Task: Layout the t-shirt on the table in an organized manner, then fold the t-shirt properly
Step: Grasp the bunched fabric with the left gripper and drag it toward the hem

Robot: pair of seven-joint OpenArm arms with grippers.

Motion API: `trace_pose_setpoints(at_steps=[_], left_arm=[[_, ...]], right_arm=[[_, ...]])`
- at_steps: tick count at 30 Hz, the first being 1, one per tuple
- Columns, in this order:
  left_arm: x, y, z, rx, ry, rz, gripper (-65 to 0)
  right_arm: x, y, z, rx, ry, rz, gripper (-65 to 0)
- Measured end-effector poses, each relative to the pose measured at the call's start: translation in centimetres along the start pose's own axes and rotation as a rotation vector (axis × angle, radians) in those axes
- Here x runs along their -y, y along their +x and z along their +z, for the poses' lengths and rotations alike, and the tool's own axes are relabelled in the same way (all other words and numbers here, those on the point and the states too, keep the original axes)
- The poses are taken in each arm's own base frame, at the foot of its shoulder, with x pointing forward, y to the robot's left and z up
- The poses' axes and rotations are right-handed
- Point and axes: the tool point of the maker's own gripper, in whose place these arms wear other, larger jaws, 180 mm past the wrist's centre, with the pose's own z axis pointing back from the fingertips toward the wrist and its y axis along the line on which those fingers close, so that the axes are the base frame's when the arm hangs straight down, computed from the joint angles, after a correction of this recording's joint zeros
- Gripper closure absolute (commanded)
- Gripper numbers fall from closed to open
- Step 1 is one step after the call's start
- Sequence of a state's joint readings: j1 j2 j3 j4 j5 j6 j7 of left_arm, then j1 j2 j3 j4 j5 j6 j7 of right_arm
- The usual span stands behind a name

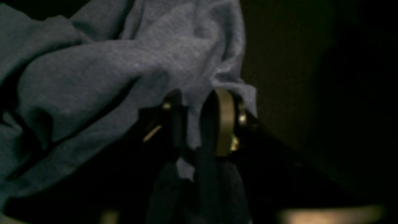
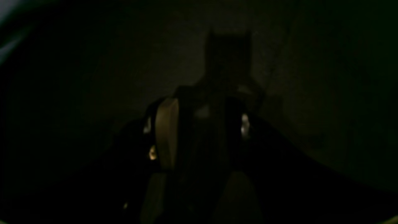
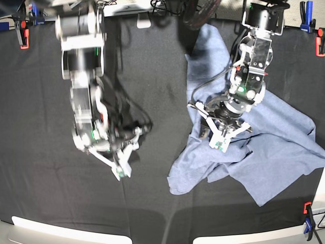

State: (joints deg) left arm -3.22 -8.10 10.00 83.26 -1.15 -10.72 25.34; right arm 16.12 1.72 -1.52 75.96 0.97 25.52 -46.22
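The light blue-grey t-shirt lies crumpled on the right half of the table, with one part reaching toward the far edge. My left gripper is above the shirt's left side. In the left wrist view its fingers are closing over a raised fold of the t-shirt, but my left gripper is not yet shut on the fabric. Over bare black cloth to the shirt's left, apart from it, hangs my right gripper. The dark right wrist view shows my right gripper half open, with nothing between its fingers.
Orange clamps and blue clamps hold the black cloth at the far corners, and another clamp sits at the near right edge. Cables and equipment lie along the far edge. Light panels border the near edge.
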Motion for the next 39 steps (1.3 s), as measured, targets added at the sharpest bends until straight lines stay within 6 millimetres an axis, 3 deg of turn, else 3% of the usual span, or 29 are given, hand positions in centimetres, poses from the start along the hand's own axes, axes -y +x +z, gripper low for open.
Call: trace_pose_setpoints(at_steps=[2,11,13,19,24,27,28,33,35,39], left_arm=[[0.1,0.1,0.0,0.011,-0.002,0.002,0.0],[-0.8,2.0,-0.2,0.069,0.018,-0.007,0.0],[-3.1,2.3,0.0,0.075,0.112,0.015,0.0],[-13.0,2.9,2.7,0.077,0.401,-0.039,0.0],[-15.3,2.4,3.9,0.055,0.437,-0.086,0.0],[-14.4,3.0,3.5,0.101,0.387,-0.019,0.0],[-13.1,3.4,3.1,0.116,0.323,-0.012,-4.0],[-3.2,5.4,1.5,0.183,-0.091,-0.039,-25.9],[-0.5,5.5,1.2,0.182,-0.173,-0.065,-26.9],[1.4,4.9,0.4,0.137,-0.166,-0.176,-26.9]], right_arm=[[0.0,0.0,1.8,0.051,-0.026,-0.005,-22.6],[1.0,-1.2,10.0,0.207,-0.144,-0.044,-22.6],[0.9,-1.9,10.7,0.209,-0.145,-0.062,-22.6],[0.9,-3.2,10.9,0.184,-0.149,-0.077,-22.6],[0.9,-3.2,10.9,0.186,-0.148,-0.076,-22.6],[0.7,-3.1,10.8,0.188,-0.144,-0.074,-22.6],[0.6,-3.0,10.8,0.188,-0.140,-0.070,-22.6],[-0.4,-2.7,10.4,0.190,-0.115,-0.055,-22.6],[-0.5,-2.7,10.4,0.191,-0.114,-0.054,-22.6],[-0.5,-2.7,10.4,0.191,-0.114,-0.054,-22.6]])
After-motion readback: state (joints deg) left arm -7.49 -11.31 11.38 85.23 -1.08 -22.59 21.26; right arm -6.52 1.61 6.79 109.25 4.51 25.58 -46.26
